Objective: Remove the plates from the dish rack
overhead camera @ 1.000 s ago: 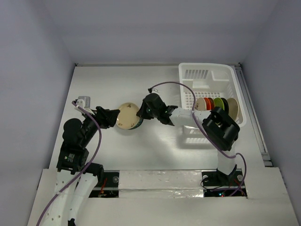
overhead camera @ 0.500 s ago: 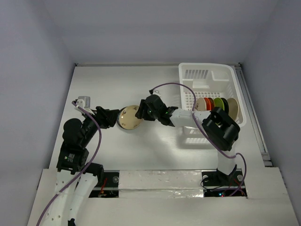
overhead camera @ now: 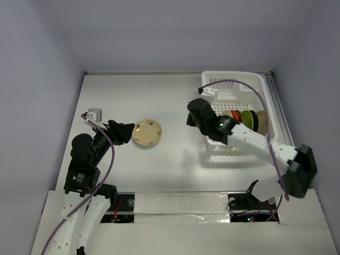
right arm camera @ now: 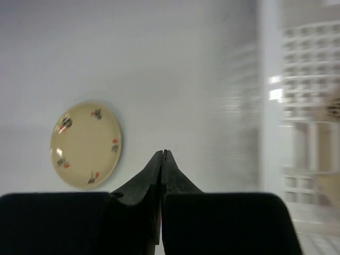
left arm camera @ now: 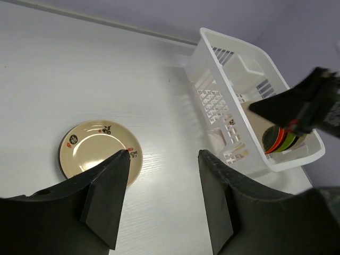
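The right end effector point(right arm camera: 163, 154) withdrew from the cream plate point(overhead camera: 146, 133) toward the dish rack point(overhead camera: 234, 79).
It was closed and empty; the left end effector point(left arm camera: 163, 159) stood open, empty, just left of the cream plate.

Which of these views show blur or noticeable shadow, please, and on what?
Right wrist: the dish rack is streaked with blur, the cream plate fairly sharp. Left wrist: the right gripper is blurred at the frame's right. Top external: the right arm is blurred, with a soft shadow on the table beside the rack.
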